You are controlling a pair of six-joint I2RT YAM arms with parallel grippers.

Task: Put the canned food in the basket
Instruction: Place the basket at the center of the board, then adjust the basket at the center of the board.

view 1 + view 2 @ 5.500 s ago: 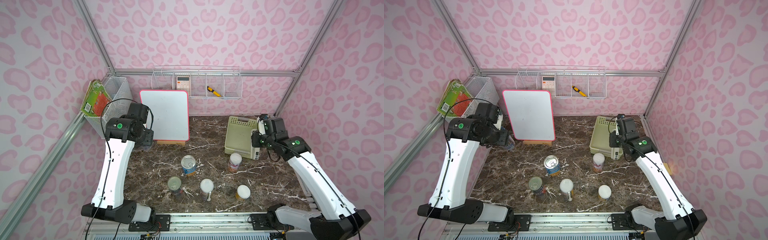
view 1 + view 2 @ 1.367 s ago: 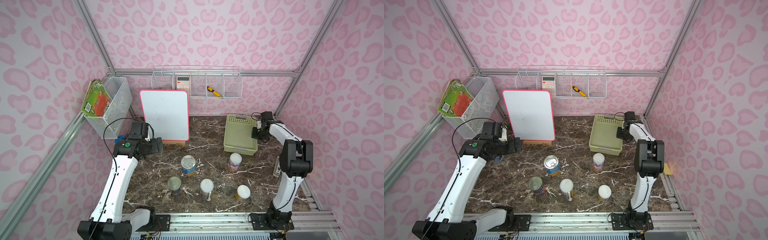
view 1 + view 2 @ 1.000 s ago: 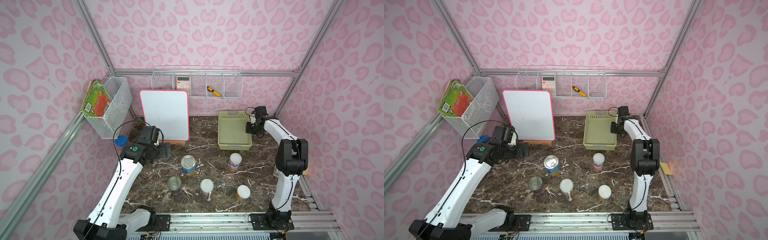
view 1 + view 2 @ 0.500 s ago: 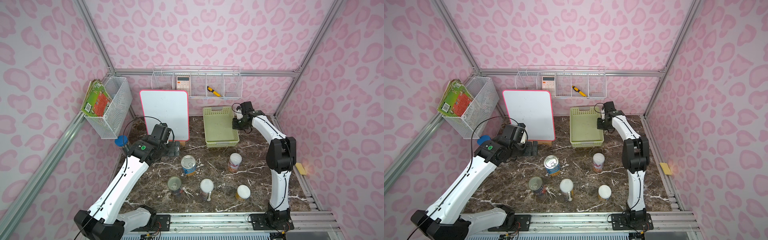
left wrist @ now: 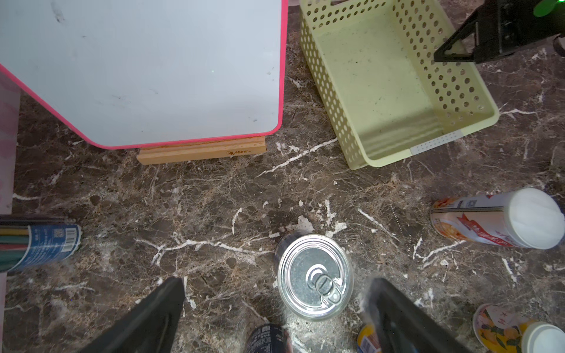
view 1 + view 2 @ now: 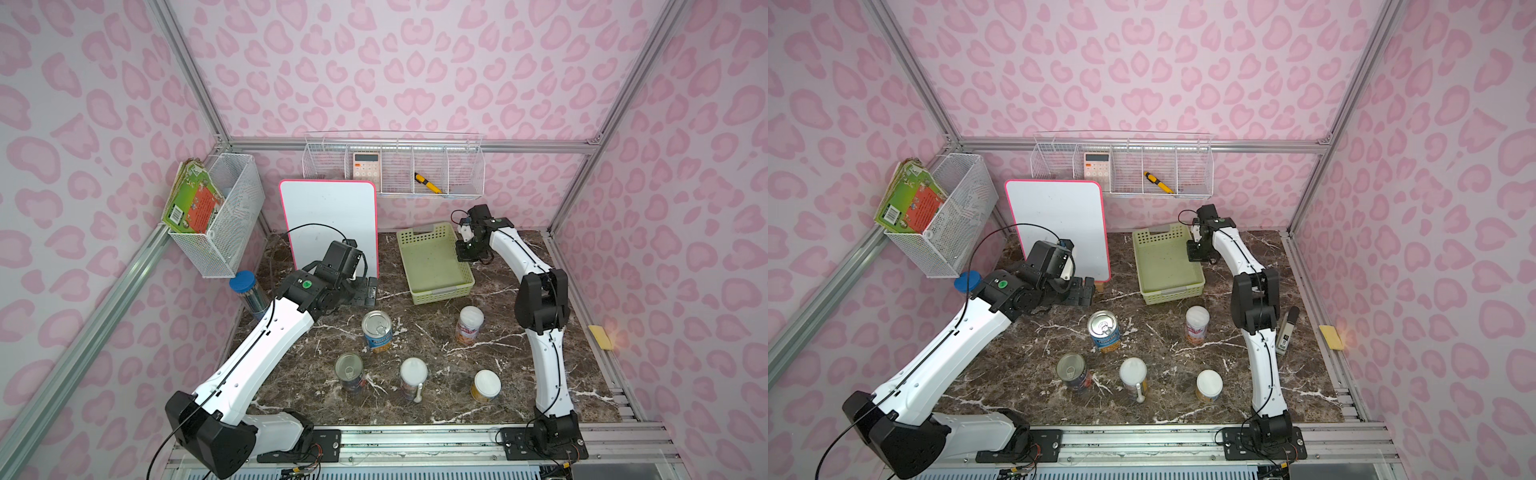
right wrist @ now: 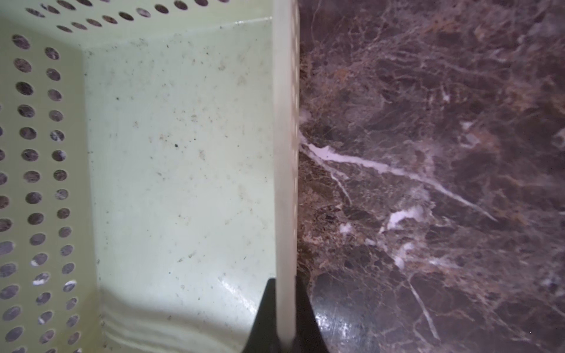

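The pale green basket [image 6: 434, 286] [image 6: 1173, 293] stands empty at the back of the marble table. My right gripper [image 6: 464, 254] [image 6: 1195, 252] [image 7: 286, 305] is shut on the rim of its right wall. In front of the basket stand several cans: a blue-yellow one with a silver top [image 6: 377, 330] [image 5: 315, 276], a dark one [image 6: 350, 372], and three with white lids [image 6: 469, 324] [image 6: 412, 376] [image 6: 486, 385]. My left gripper [image 6: 366, 291] [image 6: 1084, 291] [image 5: 275, 279] hangs open and empty above the table, just behind the blue-yellow can.
A pink-framed whiteboard [image 6: 328, 224] on a wooden stand rises left of the basket. A blue-lidded tube [image 6: 248, 291] stands by the left wall, a stapler [image 6: 1285, 330] lies near the right edge beside a yellow sponge [image 6: 600, 336]. White wire baskets [image 6: 392, 170] hang on the walls.
My right gripper has dragged the basket left and toward the back wall, holding its rim. My left arm has swung right and forward toward the cans, gripper still open.
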